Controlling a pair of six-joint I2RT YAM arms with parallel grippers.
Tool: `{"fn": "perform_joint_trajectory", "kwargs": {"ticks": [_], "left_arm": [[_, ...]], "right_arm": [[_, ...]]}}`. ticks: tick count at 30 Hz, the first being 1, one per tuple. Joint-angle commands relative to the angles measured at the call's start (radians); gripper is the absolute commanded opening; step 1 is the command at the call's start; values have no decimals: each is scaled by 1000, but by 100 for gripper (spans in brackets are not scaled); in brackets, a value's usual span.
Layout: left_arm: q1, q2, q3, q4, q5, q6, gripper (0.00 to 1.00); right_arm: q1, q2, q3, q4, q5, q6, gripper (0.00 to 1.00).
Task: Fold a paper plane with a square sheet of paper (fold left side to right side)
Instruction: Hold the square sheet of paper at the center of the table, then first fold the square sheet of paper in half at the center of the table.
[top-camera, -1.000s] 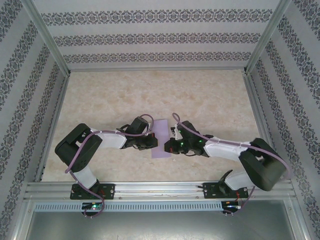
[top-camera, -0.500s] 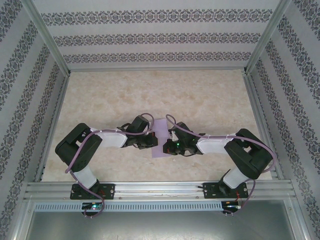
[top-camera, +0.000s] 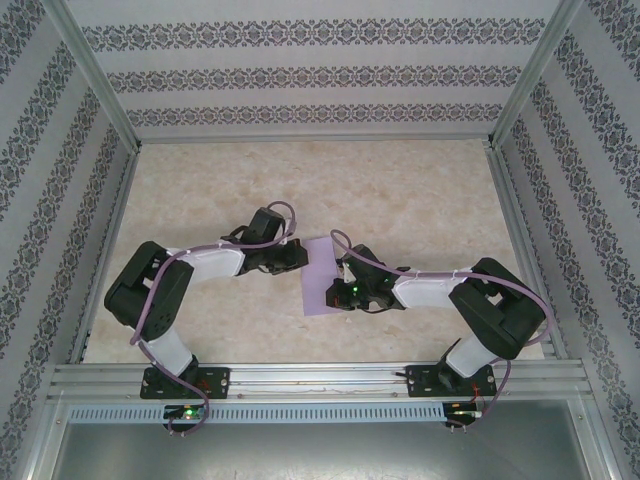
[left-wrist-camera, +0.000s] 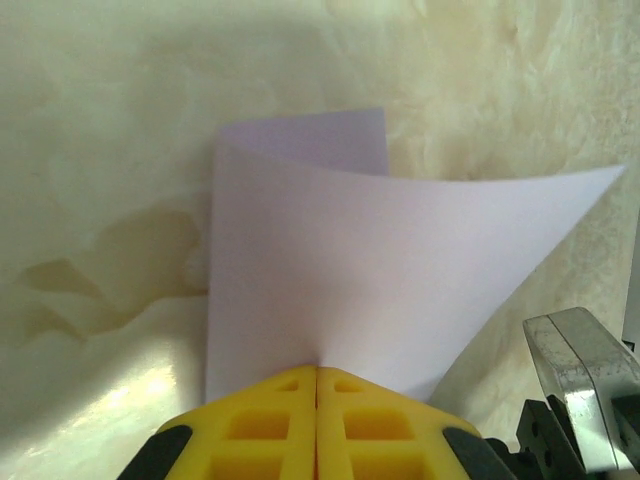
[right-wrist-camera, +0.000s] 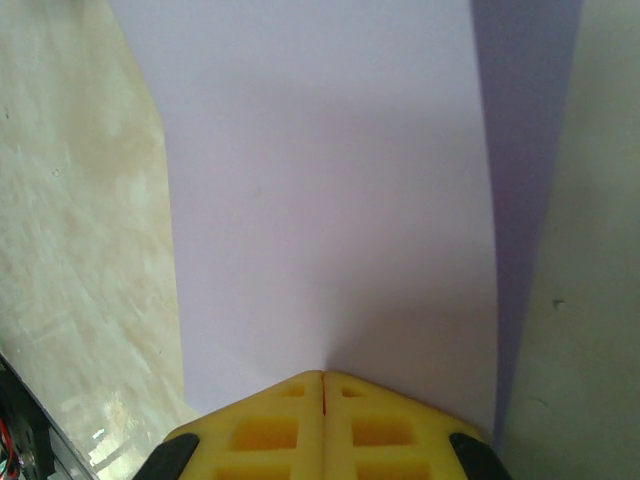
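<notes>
The square sheet of thin light-purple paper (top-camera: 318, 272) lies near the middle of the pale, stone-patterned table (top-camera: 400, 190), between the two arms. It is not flat. In the left wrist view, one part of it (left-wrist-camera: 350, 270) curls up off the part underneath, like a page being turned. That is probably because the left side has to go over to the right side.

From above, the sheet looks longer than it is wide. Its long way runs from the arms' side of the table toward the back wall. It has no pointy nose yet, so it does not point anywhere like a plane.

The left gripper (top-camera: 298, 262) is at the sheet's left edge. Its yellow fingers (left-wrist-camera: 270, 425) are squeezed together, and they seem to pinch the lifted part.

The right gripper (top-camera: 333, 293) is on the near right part. Its fingers (right-wrist-camera: 375, 430) are squeezed together too, with their tips at the paper (right-wrist-camera: 320, 200). I cannot tell if they pinch it or just press it down so it does not slide.
</notes>
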Motion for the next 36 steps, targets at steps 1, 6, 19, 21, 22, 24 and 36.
{"fn": "perform_joint_trajectory", "kwargs": {"ticks": [1,6,19,21,22,24,36], "left_arm": [[4,-56,6,-38,45,56,8],[5,-96,-33,-23,71,83,7],[5,7,-75,231,201,17,4],[4,29,-68,223,192,28,4],[4,35,-63,208,179,39,4],[5,53,-56,173,152,63,4],[12,145,-54,181,100,86,4]], "right_arm": [[13,22,-19,-120,71,-27,0],[13,22,-9,-140,77,-35,0],[14,42,0,-158,82,-50,0],[13,41,5,-172,87,-56,0],[13,42,6,-177,89,-58,0],[13,41,9,-189,92,-62,0],[18,45,23,-242,91,-84,0]]}}
